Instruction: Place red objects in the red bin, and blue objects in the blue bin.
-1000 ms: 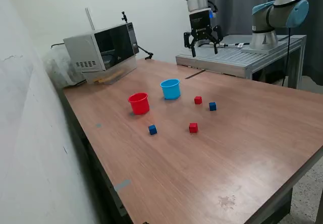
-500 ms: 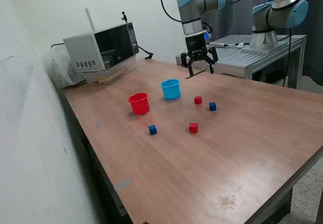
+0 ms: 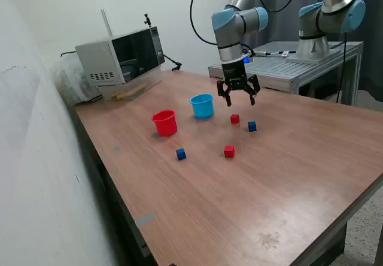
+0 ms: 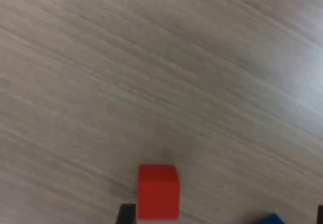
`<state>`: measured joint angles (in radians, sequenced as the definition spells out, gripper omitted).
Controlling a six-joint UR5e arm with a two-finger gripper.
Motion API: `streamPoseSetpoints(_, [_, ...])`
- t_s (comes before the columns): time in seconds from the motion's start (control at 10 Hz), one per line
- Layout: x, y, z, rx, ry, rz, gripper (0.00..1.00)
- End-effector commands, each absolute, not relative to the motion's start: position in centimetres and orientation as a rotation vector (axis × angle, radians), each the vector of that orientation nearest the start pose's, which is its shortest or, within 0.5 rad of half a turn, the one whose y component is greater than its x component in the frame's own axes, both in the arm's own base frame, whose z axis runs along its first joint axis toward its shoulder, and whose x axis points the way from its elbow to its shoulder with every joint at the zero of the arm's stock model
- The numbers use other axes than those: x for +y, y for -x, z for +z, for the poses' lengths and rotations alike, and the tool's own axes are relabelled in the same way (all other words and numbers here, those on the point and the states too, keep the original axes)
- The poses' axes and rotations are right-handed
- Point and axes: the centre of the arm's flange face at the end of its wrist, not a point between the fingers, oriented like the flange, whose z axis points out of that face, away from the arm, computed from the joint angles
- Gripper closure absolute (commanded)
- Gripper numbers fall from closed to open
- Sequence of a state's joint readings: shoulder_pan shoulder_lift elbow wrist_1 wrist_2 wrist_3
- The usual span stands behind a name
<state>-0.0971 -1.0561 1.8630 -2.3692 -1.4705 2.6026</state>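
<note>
My gripper (image 3: 238, 101) hangs open and empty just above the table, a little behind a red cube (image 3: 234, 119). That cube shows in the wrist view (image 4: 158, 191), with a dark fingertip (image 4: 126, 215) beside it. A blue cube (image 3: 252, 126) lies next to it, and its corner shows in the wrist view (image 4: 268, 219). A second red cube (image 3: 229, 151) and a second blue cube (image 3: 181, 154) lie nearer the front. The red bin (image 3: 164, 123) and the blue bin (image 3: 202, 105) stand upright on the exterior view's left of the red cubes.
A microwave (image 3: 121, 55) stands at the back on the exterior view's left. A grey metal bench (image 3: 287, 68) with a second arm's base (image 3: 326, 20) stands behind the wooden table (image 3: 287, 170). A wall runs along the exterior view's left.
My gripper has come down to just above the table near the far red cube. The cubes and bins have not moved.
</note>
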Motion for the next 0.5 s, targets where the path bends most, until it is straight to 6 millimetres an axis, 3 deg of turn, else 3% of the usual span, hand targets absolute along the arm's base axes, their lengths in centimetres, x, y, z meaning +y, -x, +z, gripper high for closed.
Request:
streamPoseSetpoints(0.0, [-8.5, 59.3, 12.0, 1.708, 2.695, -0.082, 0.00])
streamPoseSetpoints(0.4, [-8.0, 60.5, 12.2, 1.713, 2.688, -0.016, 0.00])
